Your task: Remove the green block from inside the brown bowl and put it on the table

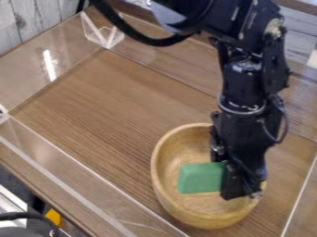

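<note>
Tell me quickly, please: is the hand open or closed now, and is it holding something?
Hand: down inside the bowl, right against the green block. Whether it is closed on the block cannot be told from this view.

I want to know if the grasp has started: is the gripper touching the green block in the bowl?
Cannot tell. In the camera view the gripper overlaps the right edge of the green block inside the brown bowl, hiding any contact or gap.

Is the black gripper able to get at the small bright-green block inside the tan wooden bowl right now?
Probably yes: the black gripper reaches down into the tan wooden bowl right at the bright-green block, nothing between them. Whether it grips is unclear.
</note>
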Tool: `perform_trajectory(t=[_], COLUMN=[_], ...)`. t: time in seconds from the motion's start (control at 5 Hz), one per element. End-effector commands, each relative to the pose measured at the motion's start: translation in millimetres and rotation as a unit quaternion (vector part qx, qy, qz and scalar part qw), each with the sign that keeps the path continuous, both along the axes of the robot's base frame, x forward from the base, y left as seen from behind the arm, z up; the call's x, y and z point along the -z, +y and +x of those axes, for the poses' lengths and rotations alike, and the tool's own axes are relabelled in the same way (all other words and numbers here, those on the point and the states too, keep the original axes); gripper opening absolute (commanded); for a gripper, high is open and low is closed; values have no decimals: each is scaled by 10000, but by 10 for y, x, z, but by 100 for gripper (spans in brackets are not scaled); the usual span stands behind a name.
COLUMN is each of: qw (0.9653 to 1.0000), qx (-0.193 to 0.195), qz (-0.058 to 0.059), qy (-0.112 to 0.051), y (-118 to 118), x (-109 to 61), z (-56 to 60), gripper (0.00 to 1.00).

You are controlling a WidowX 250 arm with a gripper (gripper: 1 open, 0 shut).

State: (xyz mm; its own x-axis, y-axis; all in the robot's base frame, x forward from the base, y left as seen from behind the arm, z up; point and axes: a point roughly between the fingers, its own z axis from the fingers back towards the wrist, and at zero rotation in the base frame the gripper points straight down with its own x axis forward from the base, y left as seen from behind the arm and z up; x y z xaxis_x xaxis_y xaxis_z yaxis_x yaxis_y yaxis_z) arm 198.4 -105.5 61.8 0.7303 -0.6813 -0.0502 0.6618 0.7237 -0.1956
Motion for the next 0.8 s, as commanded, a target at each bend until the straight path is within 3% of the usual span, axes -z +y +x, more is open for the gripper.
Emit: perform_trajectory(t=[0.0, 0.2, 0.6], qw=[9997, 9995, 9999], qx=[-134, -287, -82], qz=[-64, -51, -43], qy=[-168, -135, -76], y=[-32, -46, 22], x=[-81, -64, -94], z=[33, -9, 62], gripper=[0, 0, 0])
